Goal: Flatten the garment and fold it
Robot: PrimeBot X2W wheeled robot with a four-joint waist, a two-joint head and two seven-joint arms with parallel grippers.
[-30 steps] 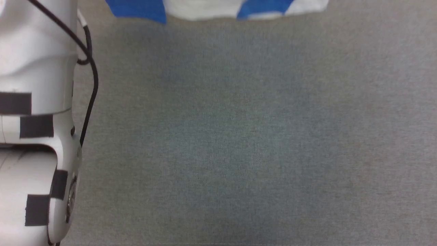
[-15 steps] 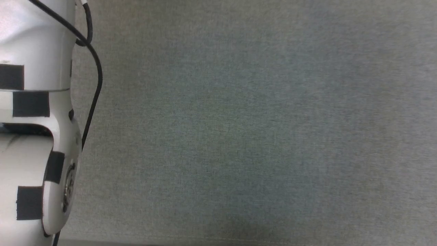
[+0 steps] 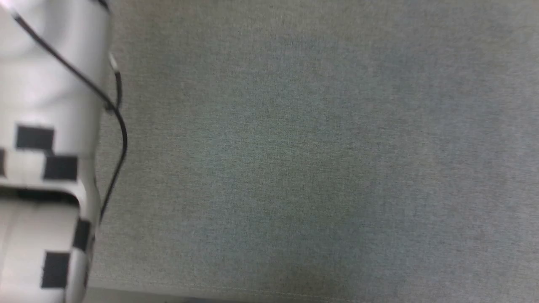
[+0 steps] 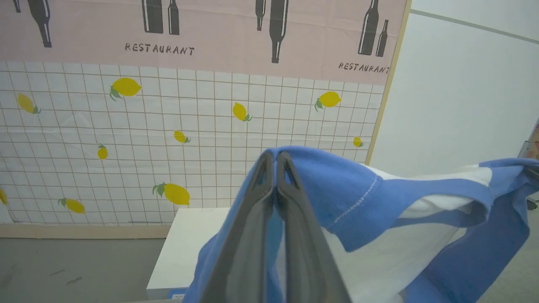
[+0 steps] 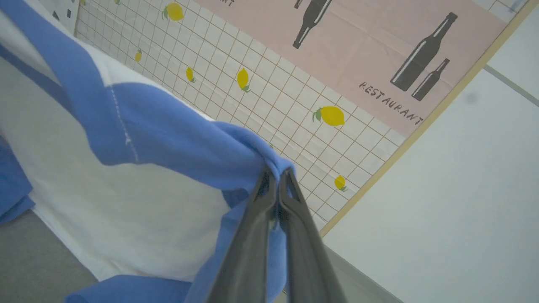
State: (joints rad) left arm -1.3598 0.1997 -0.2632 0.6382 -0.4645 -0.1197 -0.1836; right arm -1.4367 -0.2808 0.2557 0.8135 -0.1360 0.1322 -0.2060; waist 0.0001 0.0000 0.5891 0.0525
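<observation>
Left wrist view: garment (image 4: 379, 198) in left gripper (image 4: 276, 153), spreads to 4 o'clock; low platform (image 4: 185, 244) behind at 8 o'clock. Right wrist view: from right gripper (image 5: 276, 171), to 9 o'clock.

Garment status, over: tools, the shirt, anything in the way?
Left tool shut on T-shirt, blue edge. Right tool shut on it too. T-shirt lifted, hanging slack between them. No obstruction seen on grey surface.

A second ago the garment's (image 4: 358, 189) blue-and-white hem hung along the top edge of the head view. It has since risen past that edge. The left forearm (image 3: 50, 84) now sits lower there, blurred.
</observation>
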